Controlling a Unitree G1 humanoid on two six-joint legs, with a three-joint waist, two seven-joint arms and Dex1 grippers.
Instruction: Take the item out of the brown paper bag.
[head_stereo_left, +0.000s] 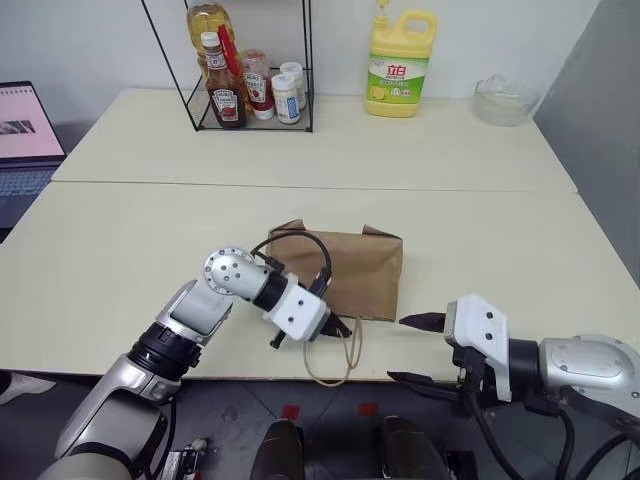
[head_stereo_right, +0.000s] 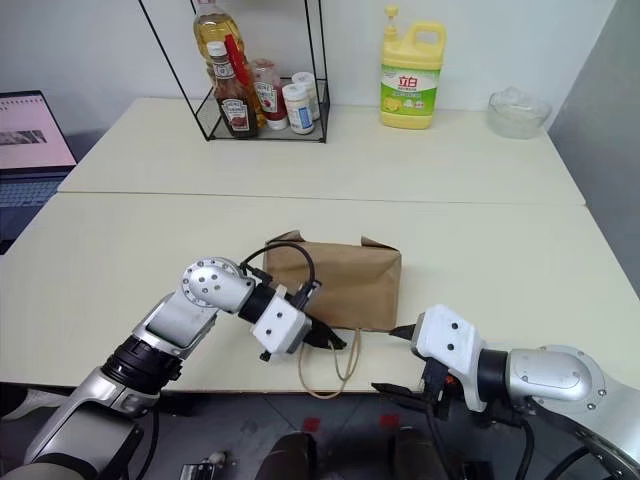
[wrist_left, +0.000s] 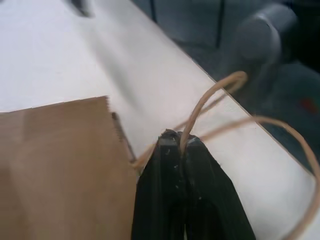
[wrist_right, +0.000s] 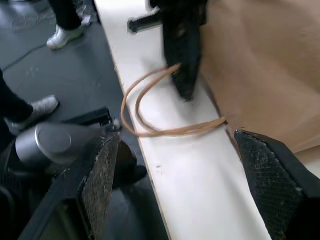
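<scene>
The brown paper bag (head_stereo_left: 365, 270) lies flat on the table near its front edge, mouth toward me, and its two tan cord handles (head_stereo_left: 335, 368) hang over that edge. My left gripper (head_stereo_left: 340, 326) is at the bag's mouth. In the left wrist view its black fingers (wrist_left: 200, 180) are shut on one handle cord (wrist_left: 205, 102), which comes out between the tips. My right gripper (head_stereo_left: 415, 350) hovers open just right of the handles at the table edge, with nothing between its fingers (wrist_right: 270, 175). The item is hidden.
A black wire rack (head_stereo_left: 250, 110) with sauce bottles, a yellow detergent bottle (head_stereo_left: 398, 65) and a glass bowl (head_stereo_left: 505, 100) stand at the back of the far table. A laptop (head_stereo_left: 25, 140) sits at the left. A person's shoes (wrist_right: 65, 35) are on the floor beside the table.
</scene>
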